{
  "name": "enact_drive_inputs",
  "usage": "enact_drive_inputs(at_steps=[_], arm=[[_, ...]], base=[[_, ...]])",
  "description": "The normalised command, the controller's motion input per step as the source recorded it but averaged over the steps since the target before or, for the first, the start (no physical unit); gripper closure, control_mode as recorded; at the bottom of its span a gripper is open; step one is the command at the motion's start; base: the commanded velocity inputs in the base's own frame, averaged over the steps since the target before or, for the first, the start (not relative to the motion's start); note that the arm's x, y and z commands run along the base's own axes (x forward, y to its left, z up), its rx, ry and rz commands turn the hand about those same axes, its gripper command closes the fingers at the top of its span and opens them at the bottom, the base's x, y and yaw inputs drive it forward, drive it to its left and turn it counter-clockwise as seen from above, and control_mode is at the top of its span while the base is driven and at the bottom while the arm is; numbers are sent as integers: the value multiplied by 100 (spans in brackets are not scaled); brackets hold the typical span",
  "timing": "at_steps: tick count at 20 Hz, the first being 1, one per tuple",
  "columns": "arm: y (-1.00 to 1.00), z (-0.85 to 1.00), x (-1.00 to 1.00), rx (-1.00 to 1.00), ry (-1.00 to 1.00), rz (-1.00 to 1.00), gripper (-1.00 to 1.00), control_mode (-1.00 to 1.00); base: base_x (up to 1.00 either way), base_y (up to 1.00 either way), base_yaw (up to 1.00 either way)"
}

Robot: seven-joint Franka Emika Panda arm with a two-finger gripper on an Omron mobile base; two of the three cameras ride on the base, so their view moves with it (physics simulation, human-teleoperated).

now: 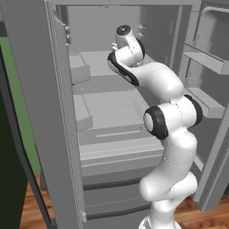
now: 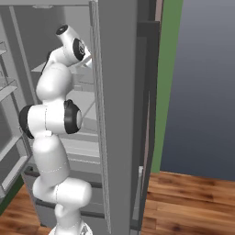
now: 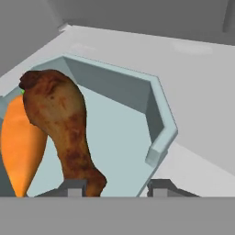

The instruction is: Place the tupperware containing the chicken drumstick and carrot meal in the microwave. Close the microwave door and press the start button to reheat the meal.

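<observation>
The tupperware (image 3: 133, 119) rests on a pale grey shelf (image 3: 202, 78) inside an open refrigerator (image 1: 112, 129), not yet in the microwave. It is a shallow, pale blue-grey tray with angled corners and a raised wall ending in a thicker rim. The chicken drumstick (image 3: 62, 126), mottled brown with a bulbous end tapering toward the camera, lies in the tray against the carrot (image 3: 20, 147), a smooth bright orange piece at the tray's left side.

The claw (image 3: 117, 188) is placed at the tray's near edge. One fingertip sits just beside the drumstick's narrow end; the other sits near the rim corner. This placement suggests an approach to grip the near wall. Whether the jaws have clamped the wall cannot be determined.

The arm (image 1: 170, 120) reaches up into the refrigerator between its open doors.
</observation>
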Motion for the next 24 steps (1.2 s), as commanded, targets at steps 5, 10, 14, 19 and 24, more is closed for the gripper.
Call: enact_drive_inputs(at_steps=[5,10,14,19,24], arm=[[2,-6,-44,0,0,-1,100,-100],[32,-30,-72,-5,0,-5,100,-100],[20,-11,-89,-2,0,-8,100,-100],[1,0,-100,0,0,-9,100,-100],[0,4,-100,1,0,-6,100,-100]], base=[[0,0,0],[0,0,0],[0,0,0],[0,0,0],[0,0,0]])
